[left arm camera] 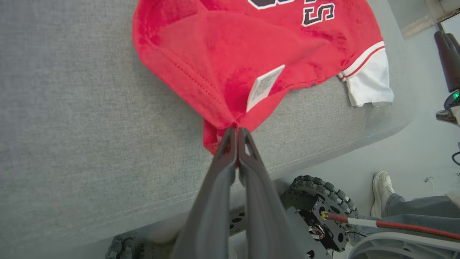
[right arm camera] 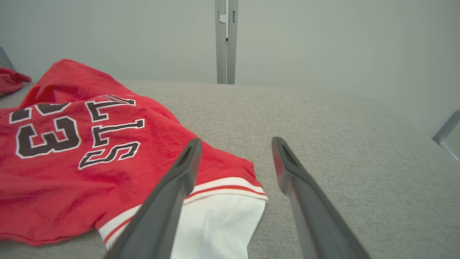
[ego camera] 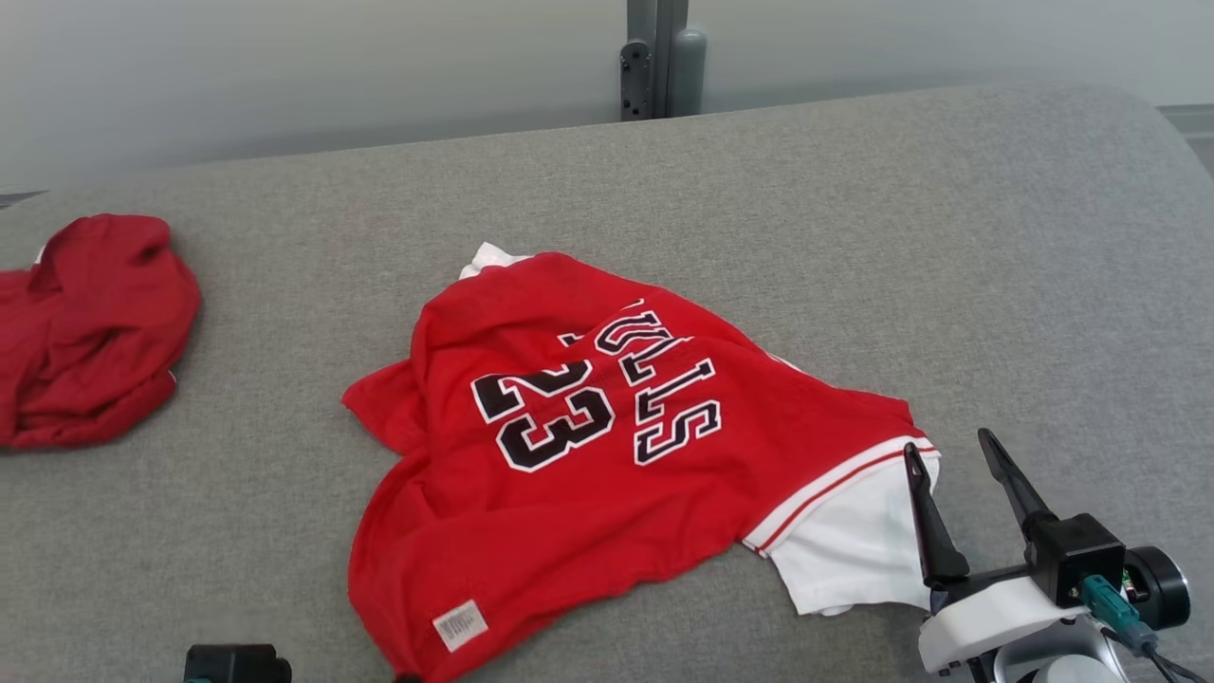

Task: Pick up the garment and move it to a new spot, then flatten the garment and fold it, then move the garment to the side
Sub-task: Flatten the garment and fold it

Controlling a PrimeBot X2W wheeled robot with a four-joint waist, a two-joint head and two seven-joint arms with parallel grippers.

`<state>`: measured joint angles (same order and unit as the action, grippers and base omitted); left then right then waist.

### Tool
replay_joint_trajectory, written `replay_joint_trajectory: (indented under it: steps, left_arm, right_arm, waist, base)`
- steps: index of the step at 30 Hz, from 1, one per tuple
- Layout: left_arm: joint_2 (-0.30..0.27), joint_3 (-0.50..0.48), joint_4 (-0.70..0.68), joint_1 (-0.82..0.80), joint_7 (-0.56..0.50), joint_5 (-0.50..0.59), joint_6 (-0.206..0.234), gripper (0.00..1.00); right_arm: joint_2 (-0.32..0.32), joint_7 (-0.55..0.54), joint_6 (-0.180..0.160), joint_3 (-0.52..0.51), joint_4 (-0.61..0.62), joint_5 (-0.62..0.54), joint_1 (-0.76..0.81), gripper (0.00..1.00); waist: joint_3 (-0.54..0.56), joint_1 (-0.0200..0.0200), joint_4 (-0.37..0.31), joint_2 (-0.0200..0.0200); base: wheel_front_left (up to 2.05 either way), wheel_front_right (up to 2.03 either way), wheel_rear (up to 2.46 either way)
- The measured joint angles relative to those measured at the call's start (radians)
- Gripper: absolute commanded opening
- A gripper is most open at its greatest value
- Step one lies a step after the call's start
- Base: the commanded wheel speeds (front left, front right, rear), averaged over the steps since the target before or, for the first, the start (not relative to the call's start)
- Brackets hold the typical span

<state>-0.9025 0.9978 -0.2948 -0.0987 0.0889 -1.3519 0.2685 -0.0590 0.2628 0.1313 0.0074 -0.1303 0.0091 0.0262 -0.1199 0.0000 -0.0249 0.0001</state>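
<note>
The red garment (ego camera: 569,455) lies rumpled mid-tabletop (ego camera: 948,237), print up. Its long axis runs roughly left to right, with letter tops and white sleeve toward the robot's right and the labelled hem corner at the near edge. The left gripper (left arm camera: 237,130) is clamped on that corner, while the right gripper (ego camera: 950,444) stands open just beside the sleeve.

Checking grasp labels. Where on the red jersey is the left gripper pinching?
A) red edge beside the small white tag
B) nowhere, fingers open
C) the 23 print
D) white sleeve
A: in the left wrist view the left gripper is shut on a bunched bit of the red jersey at its edge, just below the white tag; the white sleeve lies free.
</note>
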Motion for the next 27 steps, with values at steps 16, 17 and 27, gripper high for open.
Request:
replay_joint_trajectory:
  steps: [16,17,27]
  left_arm:
    - [0.142,0.039,0.298,0.047,0.044,-0.025,-0.073,1.0]
    - [0.142,0.04,0.304,0.054,0.043,-0.028,-0.068,1.0]
    - [0.116,-0.05,0.299,0.038,0.101,-0.058,-0.029,1.0]
  right_arm:
    - [-0.016,0.0,0.0,0.012,-0.026,-0.001,0.014,1.0]
    - [-0.016,0.0,0.0,0.013,-0.027,-0.001,0.015,1.0]
    - [-0.013,0.0,0.0,0.019,-0.02,-0.001,0.026,1.0]
  waist:
    - [0.046,0.0,0.049,0.0]
    - [0.048,0.0,0.046,0.0]
    - [0.055,0.0,0.013,0.0]
  base:
    - [0.0,0.0,0.0]
    - [0.0,0.0,0.0]
    - [0.0,0.0,0.0]
